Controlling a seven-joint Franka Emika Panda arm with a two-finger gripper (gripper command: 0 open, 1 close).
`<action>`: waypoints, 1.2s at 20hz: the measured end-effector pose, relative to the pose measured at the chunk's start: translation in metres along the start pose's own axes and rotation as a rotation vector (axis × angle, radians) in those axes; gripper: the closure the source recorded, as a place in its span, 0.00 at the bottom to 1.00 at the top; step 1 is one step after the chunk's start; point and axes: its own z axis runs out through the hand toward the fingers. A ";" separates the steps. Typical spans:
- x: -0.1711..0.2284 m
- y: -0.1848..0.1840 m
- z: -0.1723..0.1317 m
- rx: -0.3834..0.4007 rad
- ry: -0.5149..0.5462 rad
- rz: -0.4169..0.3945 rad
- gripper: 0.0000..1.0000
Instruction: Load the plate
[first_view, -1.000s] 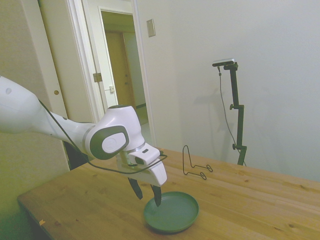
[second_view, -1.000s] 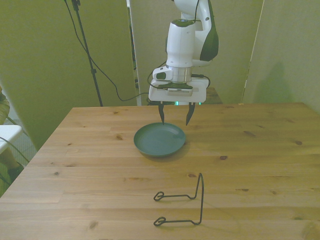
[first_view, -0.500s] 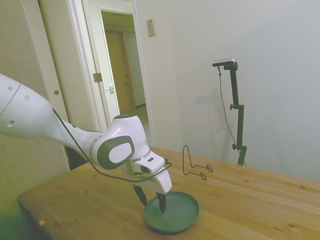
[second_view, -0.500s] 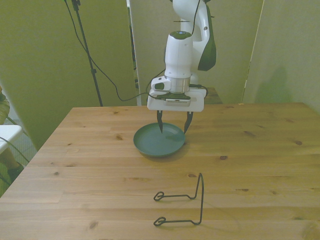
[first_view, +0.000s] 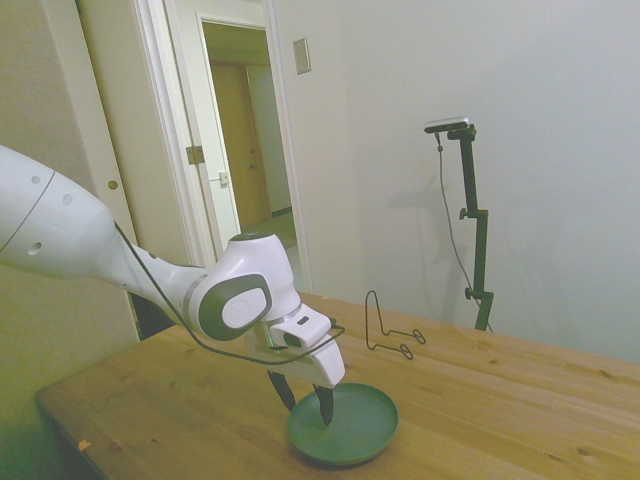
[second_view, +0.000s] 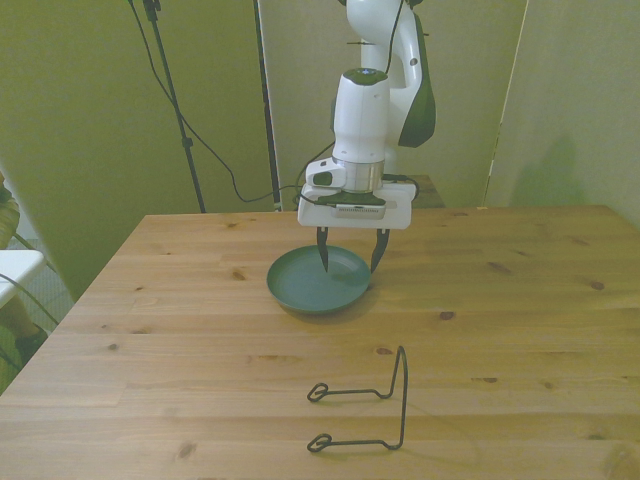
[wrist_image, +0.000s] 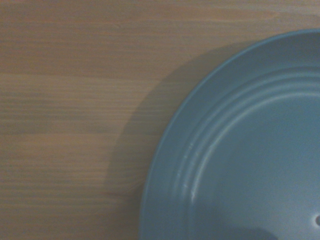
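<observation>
Two things are sitting on your tabletop (second_view: 520, 300): the teal-green plate (second_view: 318, 283) and a thin black wire stand (second_view: 365, 405). You are seeing the plate lying flat toward the far edge in the front view, a little toward the front view's left of the middle, while the wire stand is standing well apart from it, close to the near edge. In the side view the plate (first_view: 345, 428) is resting near the front of the tabletop (first_view: 520, 400) and the stand (first_view: 388, 326) is rising behind it, clear of it.

Your hand (second_view: 351, 250) is hanging straight down over the far part of the plate, its two dark fingers (second_view: 324, 250) spread apart — one is pointing into the plate's inside, the other is coming down at the rim on the front view's right. The plate's rim is sitting between them. The side view is showing the hand (first_view: 305, 396) the same way, with one fingertip low inside the plate; whether it is touching the surface you cannot tell from here.

Your wrist camera is looking down on a curved stretch of the plate (wrist_image: 250, 160) — raised rim, concentric ridges inside — lying on bare wood (wrist_image: 75, 100), somewhat out of focus.
</observation>
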 end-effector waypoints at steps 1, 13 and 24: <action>0.001 -0.001 0.000 -0.017 0.014 -0.020 0.00; -0.006 -0.012 0.006 -0.119 0.092 -0.124 0.00; -0.013 -0.017 0.010 -0.157 0.167 -0.161 0.00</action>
